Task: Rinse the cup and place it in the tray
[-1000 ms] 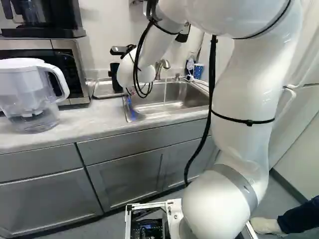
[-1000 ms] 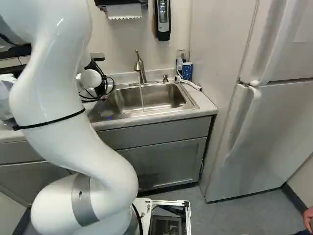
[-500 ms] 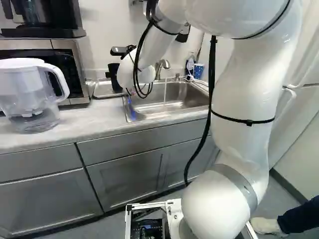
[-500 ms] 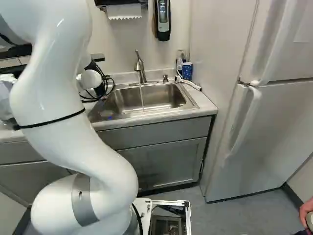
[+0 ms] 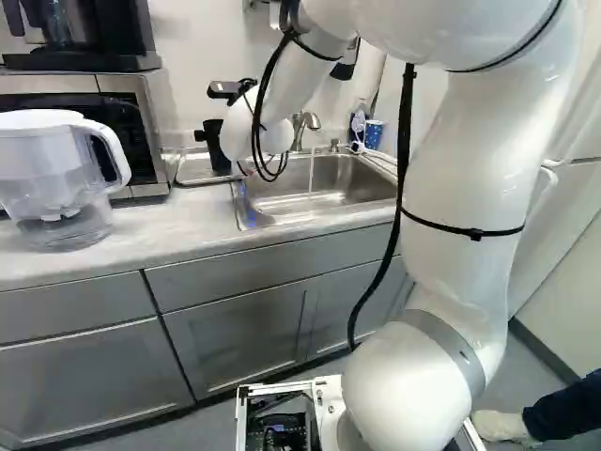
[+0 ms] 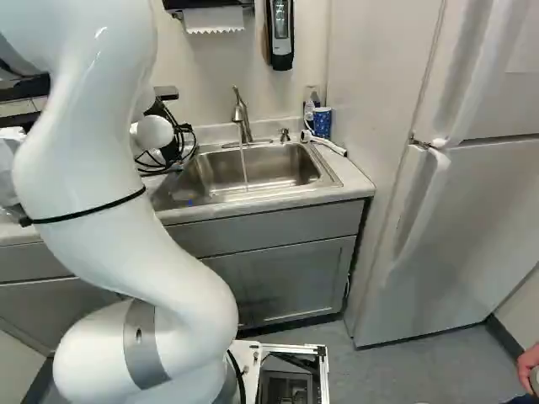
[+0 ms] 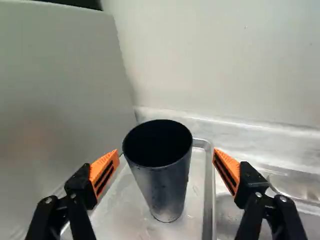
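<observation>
Your claw is open, its orange pads on either side of the dark cup — neither touching it. You have the cup upright in the metal tray on the worktop, beside the sink, where the tap is running.

You have the cup, dark, tall and tapering to its base, standing upright, mouth up, inside the tray. Your tray is shallow, silvery metal with a raised rim, just beside the sink.
</observation>
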Robot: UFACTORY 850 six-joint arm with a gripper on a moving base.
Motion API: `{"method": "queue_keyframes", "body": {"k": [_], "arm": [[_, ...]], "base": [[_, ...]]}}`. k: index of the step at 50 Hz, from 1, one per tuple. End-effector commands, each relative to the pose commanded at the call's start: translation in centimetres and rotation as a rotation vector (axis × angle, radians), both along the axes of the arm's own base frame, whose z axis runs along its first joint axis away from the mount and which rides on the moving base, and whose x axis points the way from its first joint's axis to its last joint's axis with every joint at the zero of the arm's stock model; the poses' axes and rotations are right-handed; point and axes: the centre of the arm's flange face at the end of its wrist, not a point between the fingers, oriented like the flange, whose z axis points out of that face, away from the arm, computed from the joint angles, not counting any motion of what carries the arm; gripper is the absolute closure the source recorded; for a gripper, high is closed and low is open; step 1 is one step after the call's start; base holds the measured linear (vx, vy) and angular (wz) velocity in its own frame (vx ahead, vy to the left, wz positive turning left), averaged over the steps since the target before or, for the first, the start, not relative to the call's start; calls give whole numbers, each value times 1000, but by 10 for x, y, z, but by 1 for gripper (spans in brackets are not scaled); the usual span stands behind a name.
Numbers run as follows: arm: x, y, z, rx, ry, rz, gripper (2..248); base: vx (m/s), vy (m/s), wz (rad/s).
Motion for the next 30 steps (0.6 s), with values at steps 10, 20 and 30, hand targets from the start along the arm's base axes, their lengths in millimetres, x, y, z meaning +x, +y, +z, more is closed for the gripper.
{"method": "queue_keyframes", "body": {"k": [10, 20, 30], "arm": [[-1, -1, 9, -2, -2, -3, 3], [-2, -2, 19, -4, -5, -6, 3], [-3, -2, 29, -2, -13, -7, 3]], "base": [[0, 0, 0], [0, 0, 0], [0, 0, 0]]}}
